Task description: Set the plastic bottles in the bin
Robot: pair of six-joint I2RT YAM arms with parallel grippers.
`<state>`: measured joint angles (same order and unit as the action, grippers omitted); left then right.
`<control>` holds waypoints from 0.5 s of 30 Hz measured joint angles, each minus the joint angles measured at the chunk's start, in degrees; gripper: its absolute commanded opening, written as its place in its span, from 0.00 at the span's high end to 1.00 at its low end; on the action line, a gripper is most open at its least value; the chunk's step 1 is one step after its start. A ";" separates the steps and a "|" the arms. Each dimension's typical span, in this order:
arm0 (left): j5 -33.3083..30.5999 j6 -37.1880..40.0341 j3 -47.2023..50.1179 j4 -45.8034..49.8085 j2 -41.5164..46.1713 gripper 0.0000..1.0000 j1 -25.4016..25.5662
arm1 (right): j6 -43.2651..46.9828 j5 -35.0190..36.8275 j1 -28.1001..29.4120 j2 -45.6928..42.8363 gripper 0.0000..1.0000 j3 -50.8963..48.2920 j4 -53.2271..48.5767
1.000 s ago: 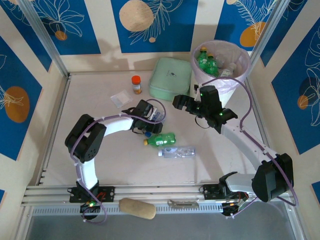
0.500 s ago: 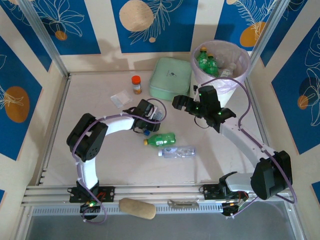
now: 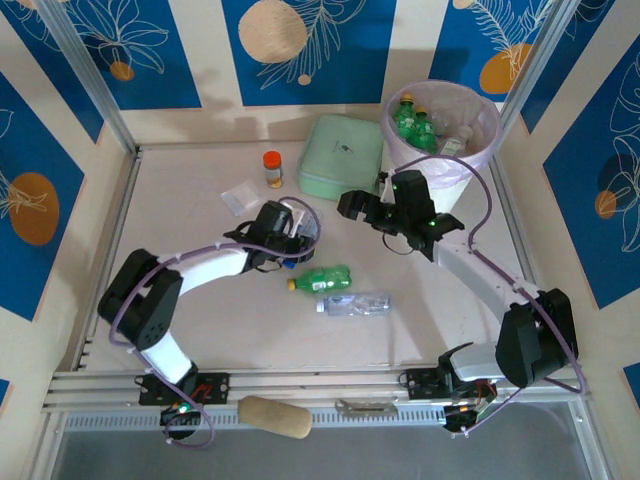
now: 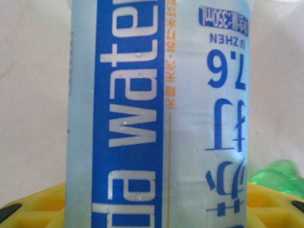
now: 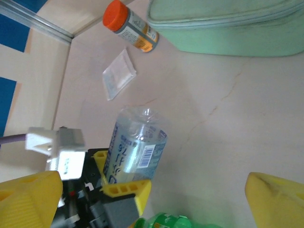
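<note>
Top external view: the table (image 3: 450,300) carries everything. The bin (image 3: 492,135) stands at its 1 o'clock corner with several bottles, green ones (image 3: 410,120) among them, already inside. The box (image 3: 340,155) sits at 12 o'clock, just beside the bin.

The right gripper (image 3: 352,207) hangs near the middle, fingers wide apart and empty, at 7 o'clock of the bin. The left gripper (image 3: 288,242) is at its 8 o'clock, clamped on the gripped bottle (image 5: 135,147). The right wrist view shows a yellow finger on each side of it, near the cap end. Whether the bottle is off the table cannot be told.

Two more bottles lie loose. The green bottle (image 3: 322,278) is at 5 o'clock of the left gripper, close by. The clear bottle (image 3: 355,303) is just beyond it. The jar (image 3: 272,168) stands at 11 o'clock and the bag (image 3: 240,197) lies at its 7 o'clock.

Judged risks:
- **Slip:** the hold sits near one end of a round, slick wall, so the long free end could swing down or slide out on a fast lift.
- **Collision:** the straight line to the bin runs towards 2 o'clock, right through the right gripper and past the box. Either could be struck unless the right arm yields.
- **Knock:** a low sweep could hit the green bottle and set it rolling.
</note>
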<state>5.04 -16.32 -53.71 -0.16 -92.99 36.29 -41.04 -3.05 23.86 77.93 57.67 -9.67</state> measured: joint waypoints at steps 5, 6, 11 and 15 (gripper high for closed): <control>2.36 -1.77 3.45 -5.92 4.92 0.45 0.00 | -1.27 -2.82 1.88 2.51 0.01 1.62 3.26; 2.89 -2.27 4.02 -7.19 5.57 0.45 0.00 | -1.44 -3.28 2.51 2.97 0.01 2.03 3.82; 5.25 -4.59 6.19 -12.28 8.00 0.45 0.00 | -1.75 -4.72 4.83 4.96 0.01 3.74 5.95; 7.23 -6.82 7.43 -16.15 9.22 0.44 0.00 | -2.27 -5.62 6.03 6.86 0.01 4.33 6.88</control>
<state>12.27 -23.14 -46.28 -16.32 -83.77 36.29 -43.31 -8.67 29.89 84.79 62.00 -2.79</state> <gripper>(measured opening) 0.558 0.998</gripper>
